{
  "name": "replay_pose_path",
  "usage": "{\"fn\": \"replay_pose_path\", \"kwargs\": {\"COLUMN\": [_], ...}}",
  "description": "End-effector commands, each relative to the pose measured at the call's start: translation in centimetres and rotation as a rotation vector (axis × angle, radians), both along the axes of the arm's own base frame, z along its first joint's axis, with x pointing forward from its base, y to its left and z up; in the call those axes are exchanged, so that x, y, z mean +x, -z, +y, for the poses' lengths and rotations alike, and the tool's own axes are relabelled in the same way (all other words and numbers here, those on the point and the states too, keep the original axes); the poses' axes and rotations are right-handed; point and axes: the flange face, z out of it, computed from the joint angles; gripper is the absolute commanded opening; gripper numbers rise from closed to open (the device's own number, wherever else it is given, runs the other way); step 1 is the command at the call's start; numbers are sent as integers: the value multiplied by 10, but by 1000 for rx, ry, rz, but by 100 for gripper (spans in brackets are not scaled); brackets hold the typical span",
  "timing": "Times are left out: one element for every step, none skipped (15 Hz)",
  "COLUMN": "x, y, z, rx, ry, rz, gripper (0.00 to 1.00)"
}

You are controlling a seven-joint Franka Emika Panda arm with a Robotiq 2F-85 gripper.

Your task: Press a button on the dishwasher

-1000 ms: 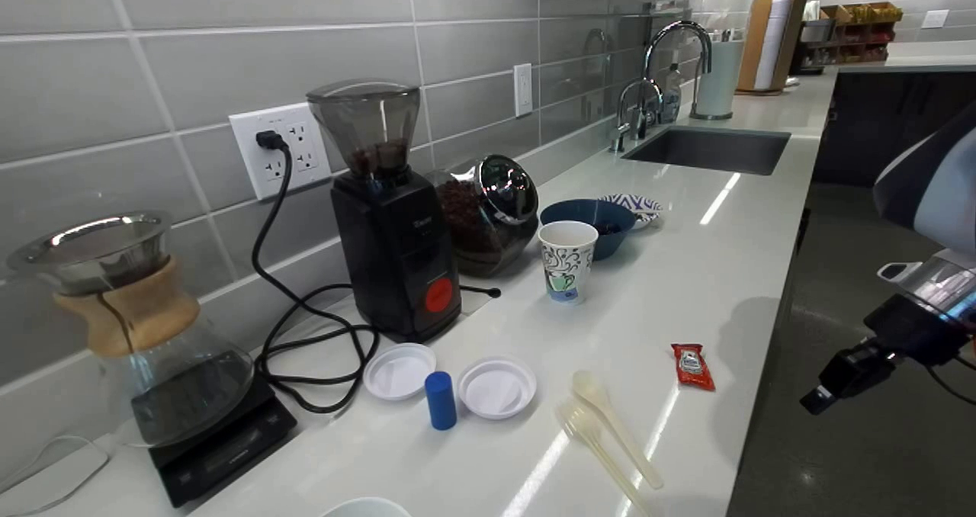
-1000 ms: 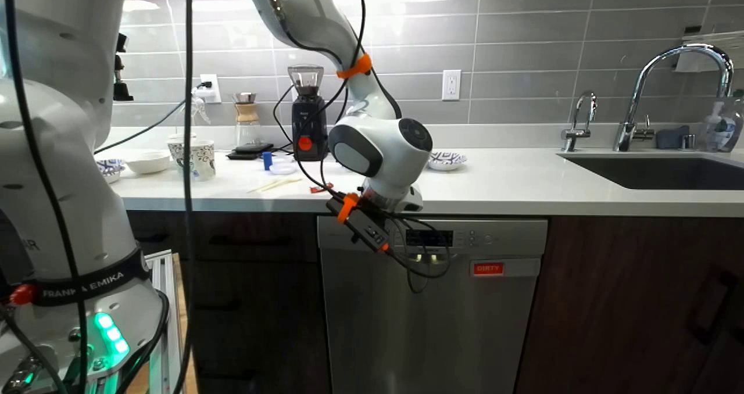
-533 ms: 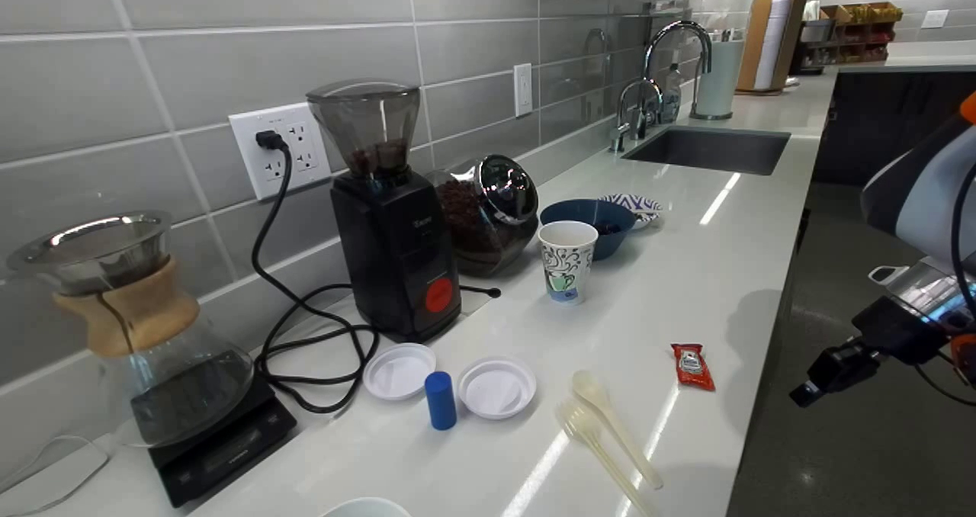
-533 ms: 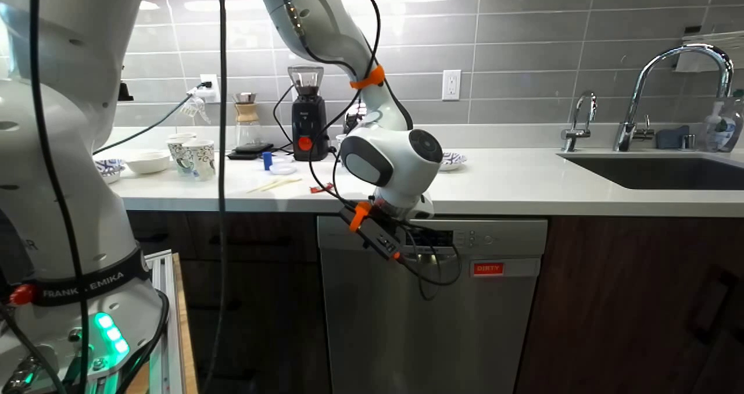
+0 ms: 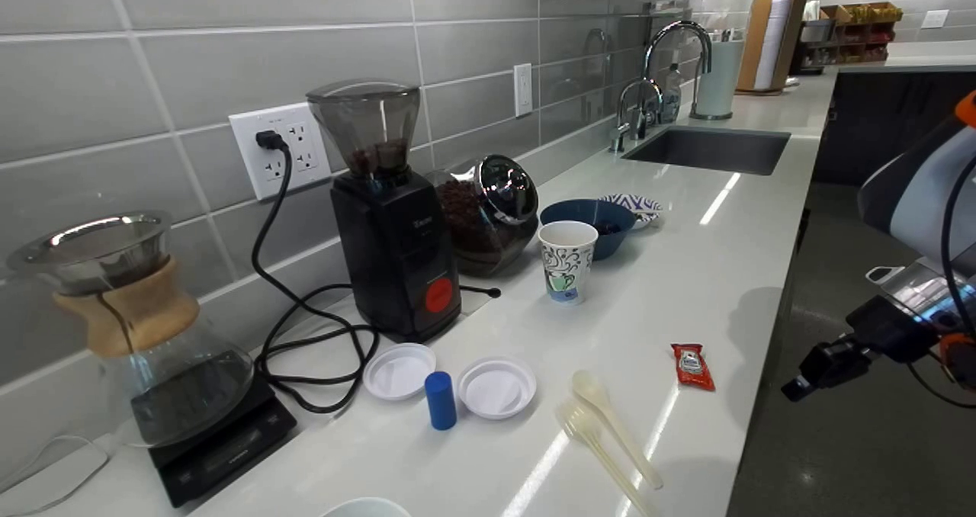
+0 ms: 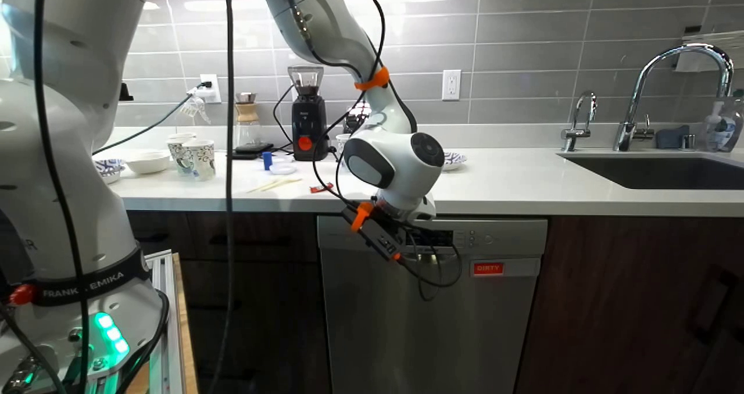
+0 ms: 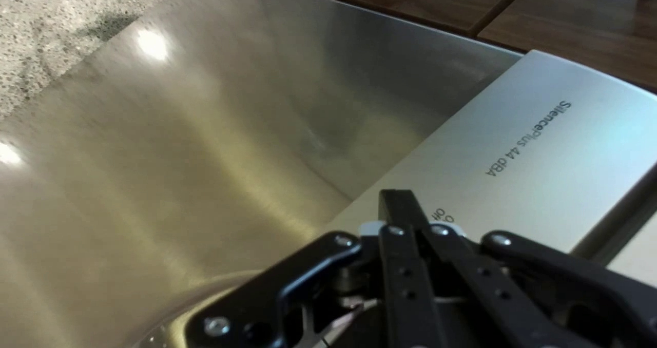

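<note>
The stainless dishwasher [image 6: 430,330] stands under the counter in an exterior view, with a dark display, small buttons [image 6: 472,232] and a red DIRTY label [image 6: 488,268]. In the wrist view its silver control panel [image 7: 580,148] shows "SilencePlus 44 dBA" and an On/Off label [image 7: 442,215]. My gripper [image 7: 403,204] is shut with nothing visible between its fingers; its tips overlap the panel just beside the On/Off label. Any button there is hidden by the fingers, and I cannot tell whether they touch the panel. In an exterior view the gripper [image 5: 797,387] hangs past the counter edge.
The white counter [image 5: 686,273] juts out above the dishwasher, close to the wrist. On it are a coffee grinder [image 5: 396,258], a paper cup [image 5: 566,265], a red packet [image 5: 692,366] and plastic cutlery [image 5: 610,418]. Loose black cables [image 6: 433,278] hang from the wrist.
The arm has shifted right along the dishwasher, toward the sink side, mostly in the earlier half second. The gripper has moved slightly left and up in the counter view. The objects have not moved.
</note>
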Motion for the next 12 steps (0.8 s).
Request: {"fn": "replay_pose_path", "kwargs": {"x": [4,5,6,7,8,9,9,9,10,10,10,11], "y": [5,5,5,4,4,3,4,5,5,6,6,5], "z": [4,5,6,7,8,9,10,10,10,11,14,18], "rx": [34,39,45,53,55,58,55,54,52,61,69,92], "ry": [27,34,43,52,59,66,68,69,69,70,71,73], "rz": [-2,-8,-11,-13,-17,-21,-26,-30,-36,-35,-40,-51], "gripper": [0,0,0,0,0,0,0,0,0,0,0,0]}}
